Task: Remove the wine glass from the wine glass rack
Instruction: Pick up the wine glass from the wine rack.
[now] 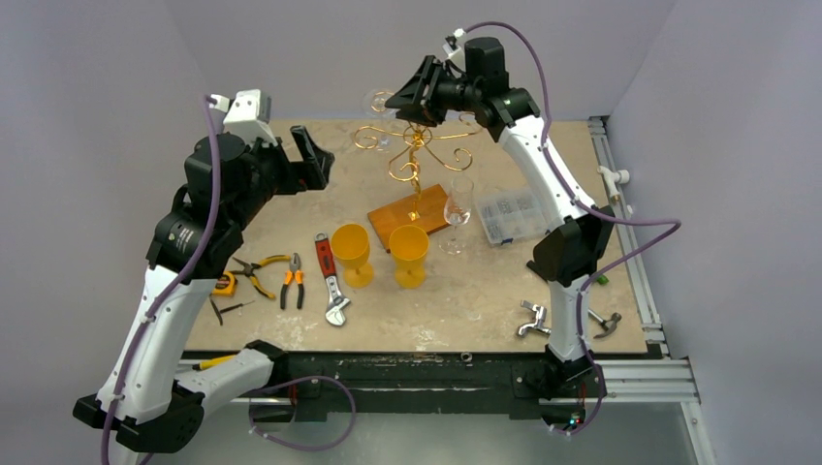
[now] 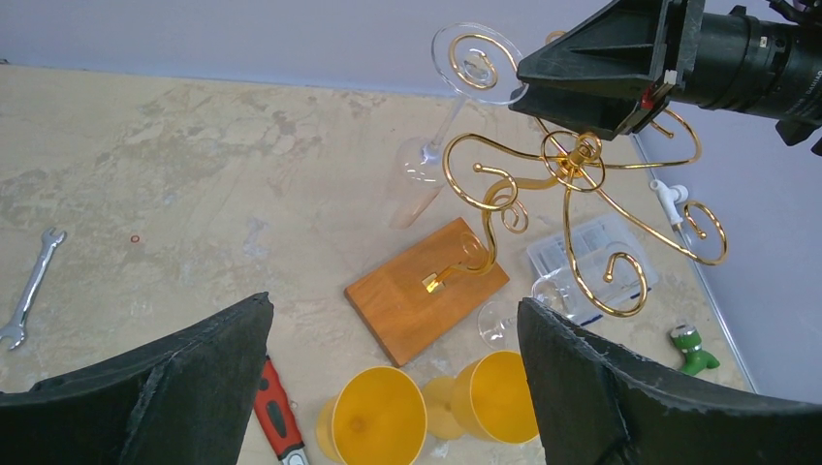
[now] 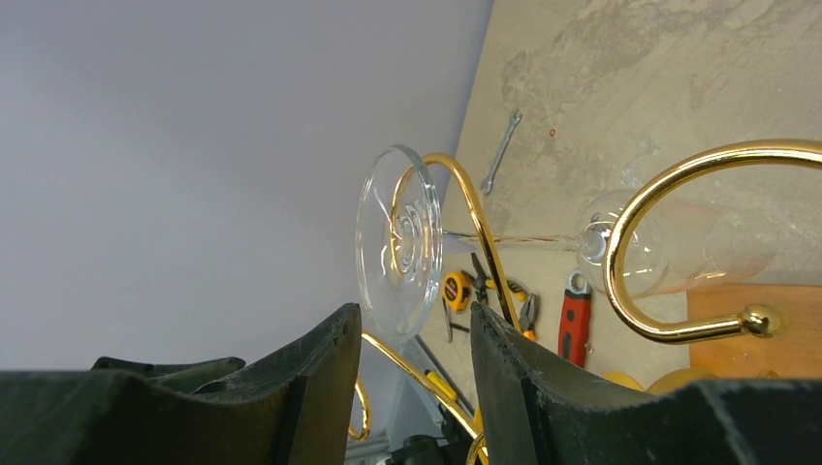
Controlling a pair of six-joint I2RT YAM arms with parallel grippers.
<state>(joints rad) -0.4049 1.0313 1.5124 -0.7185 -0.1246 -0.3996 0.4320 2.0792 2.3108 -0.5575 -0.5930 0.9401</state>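
The wine glass rack [image 1: 417, 155] stands mid-table, golden curled arms on a wooden base [image 2: 426, 291]. A clear wine glass hangs upside down from its back-left arm, with foot [image 2: 477, 63] on top and bowl [image 2: 417, 184] below. My right gripper [image 1: 397, 101] is level with the rack's top, right beside that foot. In the right wrist view the foot's [image 3: 397, 242] lower rim sits just ahead of the gap between the half-spread fingers, and the gripper [image 3: 412, 325] is open and not touching. My left gripper [image 2: 393, 310] hangs open and empty, raised left of the rack [image 2: 572, 165].
Two yellow goblets [image 1: 351, 252] [image 1: 409, 254] stand in front of the base, with a second clear glass [image 1: 458, 208] and a plastic parts box [image 1: 509, 213] to the right. Pliers [image 1: 291, 281], a red-handled wrench [image 1: 330, 281], a tape measure [image 1: 225, 284] and a spanner [image 2: 29, 291] lie left.
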